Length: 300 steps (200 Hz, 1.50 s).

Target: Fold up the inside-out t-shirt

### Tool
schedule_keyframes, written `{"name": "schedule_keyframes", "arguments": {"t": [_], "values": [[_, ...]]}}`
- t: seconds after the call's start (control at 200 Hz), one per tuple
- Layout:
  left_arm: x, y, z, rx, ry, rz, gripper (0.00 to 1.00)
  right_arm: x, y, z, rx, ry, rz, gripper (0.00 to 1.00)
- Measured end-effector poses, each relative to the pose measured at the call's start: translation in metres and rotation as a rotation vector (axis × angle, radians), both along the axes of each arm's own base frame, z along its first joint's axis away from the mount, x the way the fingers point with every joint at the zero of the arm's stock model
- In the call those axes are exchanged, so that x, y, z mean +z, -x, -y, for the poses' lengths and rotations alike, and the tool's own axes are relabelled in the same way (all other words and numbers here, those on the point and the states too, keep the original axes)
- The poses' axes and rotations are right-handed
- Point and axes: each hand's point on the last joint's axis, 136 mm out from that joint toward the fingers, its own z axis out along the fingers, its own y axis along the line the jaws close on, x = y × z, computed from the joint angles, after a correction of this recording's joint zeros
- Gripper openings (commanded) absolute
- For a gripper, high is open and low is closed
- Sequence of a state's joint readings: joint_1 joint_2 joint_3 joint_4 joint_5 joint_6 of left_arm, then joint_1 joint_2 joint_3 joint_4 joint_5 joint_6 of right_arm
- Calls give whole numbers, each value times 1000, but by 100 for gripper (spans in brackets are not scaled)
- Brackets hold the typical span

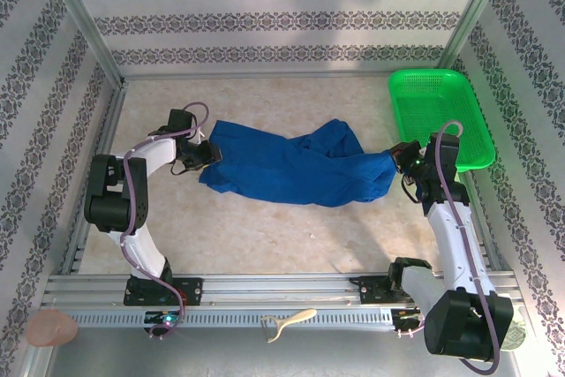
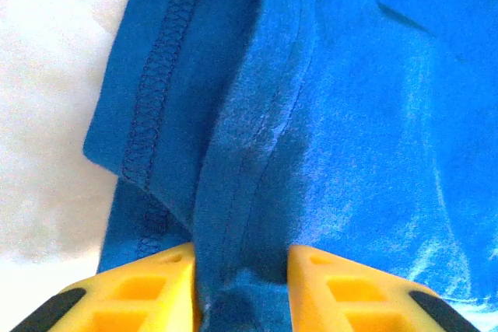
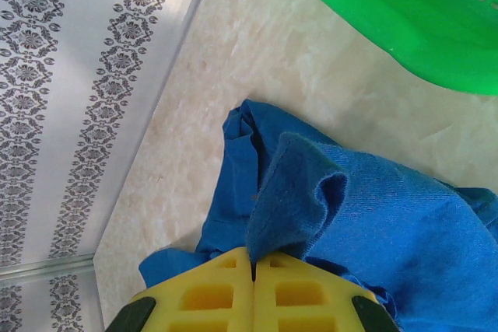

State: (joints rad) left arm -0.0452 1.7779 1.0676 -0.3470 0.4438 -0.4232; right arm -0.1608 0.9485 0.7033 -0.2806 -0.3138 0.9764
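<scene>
Left jaws of mine are closing on the shirt (image 1: 291, 169) at centre left; right jaws pinch its other end near the basket (image 1: 439, 116).

T-shirt (image 1: 291, 169) lies on table (image 1: 265, 236), basket (image 1: 439, 110) far right.

I see the inside-out t-shirt (image 1: 291, 168), royal blue soft cloth, lying rumpled in a long band across the middle of the counter (image 1: 265, 236), running left to right. Its left part spreads wider and flatter, and the right end narrows to a bunched wad. Up close, a hem (image 2: 159, 75) shows its looped stitching.
</scene>
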Motion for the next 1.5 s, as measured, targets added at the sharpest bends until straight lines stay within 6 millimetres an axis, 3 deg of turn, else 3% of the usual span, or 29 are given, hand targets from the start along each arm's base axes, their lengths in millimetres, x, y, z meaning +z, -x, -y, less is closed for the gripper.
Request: {"name": "schedule_keyframes", "arguments": {"t": [0.125, 0.185, 0.305, 0.385, 0.44, 0.495, 0.575, 0.65, 0.774, 0.844, 0.899, 0.999, 1.249, 1.339, 1.499], "values": [[5, 0, -1, 5, -6, 11, 18, 0, 0, 0, 0, 0, 0, 0], [10, 0, -3, 13, -10, 18, 0, 0, 0, 0, 0, -1, 0, 0], [30, 1, -6, 21, -28, 40, 0, 2, -2, -1, -3, -13, -2, 0], [61, -10, -7, 33, -27, 86, 0, 15, -10, -2, 5, -26, 9, 0], [95, -26, -7, 48, -14, 143, 0, 32, -20, -2, 11, -38, 29, 0], [143, -48, -9, 71, 6, 243, 0, 59, -34, -2, 18, -49, 73, 0], [223, -77, -14, 109, 42, 415, 0, 112, -55, -2, 27, -63, 175, 0], [302, -90, -25, 156, 83, 575, 0, 168, -69, 0, 27, -81, 296, 0], [423, -82, -48, 227, 145, 822, 0, 255, -78, 9, 6, -128, 490, 0], [474, -69, -60, 260, 166, 932, 0, 296, -76, 16, -8, -147, 578, 0], [501, -58, -66, 274, 181, 991, 0, 322, -71, 20, -14, -161, 637, 0], [522, -45, -69, 284, 204, 1031, 0, 354, -61, 21, -12, -188, 711, 0], [520, -26, -63, 302, 274, 984, 0, 404, -32, 21, -8, -229, 807, 0], [540, -8, -62, 309, 291, 1027, 0, 435, -11, 22, -12, -215, 869, 0], [587, 26, -62, 307, 314, 1148, 0, 506, 44, 8, 23, -156, 1049, 0]]}}
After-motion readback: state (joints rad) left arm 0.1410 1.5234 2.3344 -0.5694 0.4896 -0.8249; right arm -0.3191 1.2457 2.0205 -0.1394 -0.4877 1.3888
